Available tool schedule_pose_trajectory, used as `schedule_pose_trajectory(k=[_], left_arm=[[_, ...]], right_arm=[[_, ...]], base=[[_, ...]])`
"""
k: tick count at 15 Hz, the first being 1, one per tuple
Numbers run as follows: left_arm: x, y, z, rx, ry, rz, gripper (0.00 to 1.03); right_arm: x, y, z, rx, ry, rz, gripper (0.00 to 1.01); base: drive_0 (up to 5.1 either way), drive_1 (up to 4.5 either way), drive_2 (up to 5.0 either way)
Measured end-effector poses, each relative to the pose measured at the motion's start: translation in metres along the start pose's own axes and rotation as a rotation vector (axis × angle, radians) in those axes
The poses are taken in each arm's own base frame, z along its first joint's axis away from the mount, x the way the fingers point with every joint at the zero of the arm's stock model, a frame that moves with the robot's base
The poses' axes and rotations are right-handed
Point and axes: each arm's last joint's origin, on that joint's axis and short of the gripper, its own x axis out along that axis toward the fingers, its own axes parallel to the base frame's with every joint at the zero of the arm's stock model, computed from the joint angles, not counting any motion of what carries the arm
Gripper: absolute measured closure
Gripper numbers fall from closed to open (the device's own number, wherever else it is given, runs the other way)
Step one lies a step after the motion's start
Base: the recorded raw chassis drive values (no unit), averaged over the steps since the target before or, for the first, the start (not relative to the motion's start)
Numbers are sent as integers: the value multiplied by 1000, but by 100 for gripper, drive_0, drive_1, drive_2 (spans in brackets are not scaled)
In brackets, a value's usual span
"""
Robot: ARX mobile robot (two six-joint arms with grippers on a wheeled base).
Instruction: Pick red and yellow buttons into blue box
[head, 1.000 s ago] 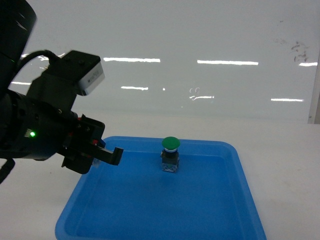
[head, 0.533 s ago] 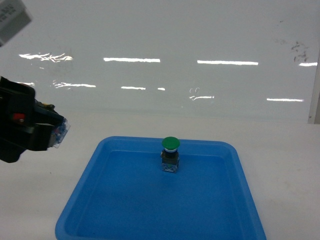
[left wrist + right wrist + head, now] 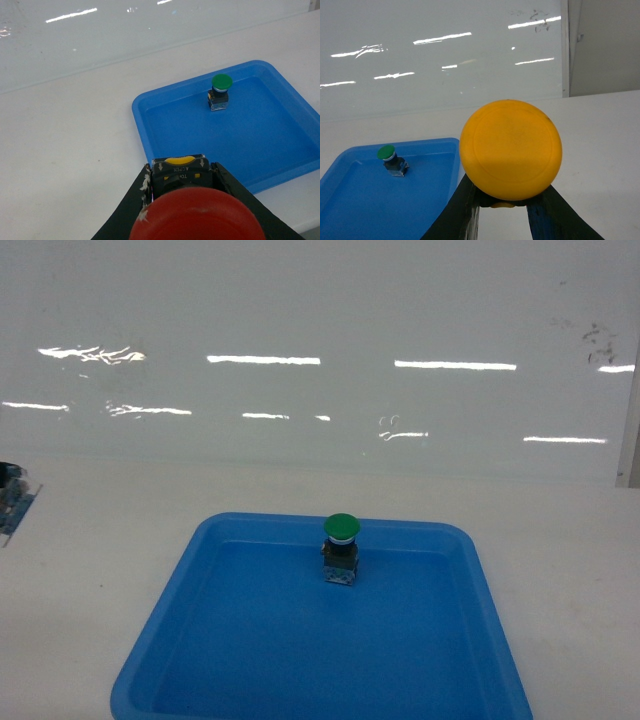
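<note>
Clamped in the left gripper (image 3: 182, 200): round red-capped push button (image 3: 196, 216) on its black switch block, held above white tabletop (image 3: 65, 135) just beside the shallow blue plastic tray w/ rounded corners (image 3: 150, 130). Gripped by the right gripper (image 3: 507, 207): round yellow-capped push button (image 3: 510, 149), fingers tight on its base, right of tray, over table. Left standing upright in the tray's far half: green-capped push button (image 3: 341, 548); deep blue crate nowhere in any view.
</note>
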Motion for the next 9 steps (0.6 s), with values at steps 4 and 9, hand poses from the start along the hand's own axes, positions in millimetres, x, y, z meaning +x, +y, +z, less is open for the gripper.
schedule_pose_trajectory(k=[4, 9], left_arm=[[-22, 5, -8, -20, -35, -1, 73], [-31, 16, -16, -20, -34, 16, 73]], right_arm=[[0, 0, 0, 0, 0, 0, 81], [0, 0, 0, 0, 0, 0, 81]], base=[[0, 0, 0], [0, 0, 0]])
